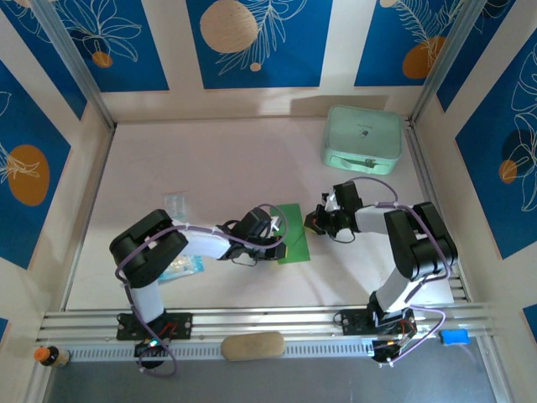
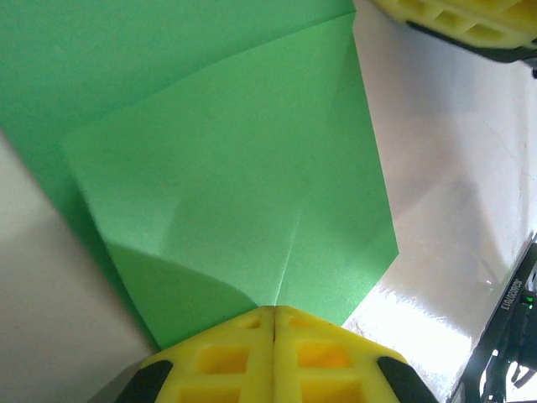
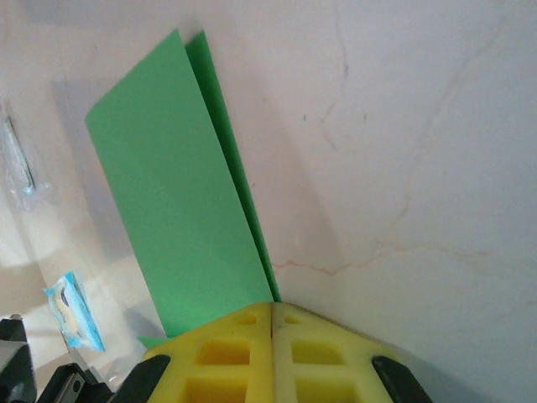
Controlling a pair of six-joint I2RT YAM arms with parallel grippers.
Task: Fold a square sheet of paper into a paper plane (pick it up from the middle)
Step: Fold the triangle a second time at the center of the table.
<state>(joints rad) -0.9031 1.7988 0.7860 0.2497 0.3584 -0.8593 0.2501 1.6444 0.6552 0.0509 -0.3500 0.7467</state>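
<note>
**A:** Green first: where is the bright green square sheet of thin paper (image 1: pixel 294 235) lying?

**B:** It is lying on the pale table (image 1: pixel 218 159), between the two arms and doubled over. Its long axis is running away from the arm bases.

**A:** What are the jaws doing?

**B:** Both pairs are clenched. The left jaws are meeting the sheet at its left long edge, towards the nearer end. In the left wrist view a crease is running straight into their seam, so I judge they are pinching the paper. The right jaws are sitting at the opposite long edge, a little farther up. In the right wrist view two layers are converging between them, so they too seem to be gripping.

**A:** Which arm is nearer?

**B:** Neither, since each is touching its own side. They are facing each other across the short width. I think the coming fold is depending on one edge being carried over towards the other while the opposite grip is anchoring the paper.
</note>
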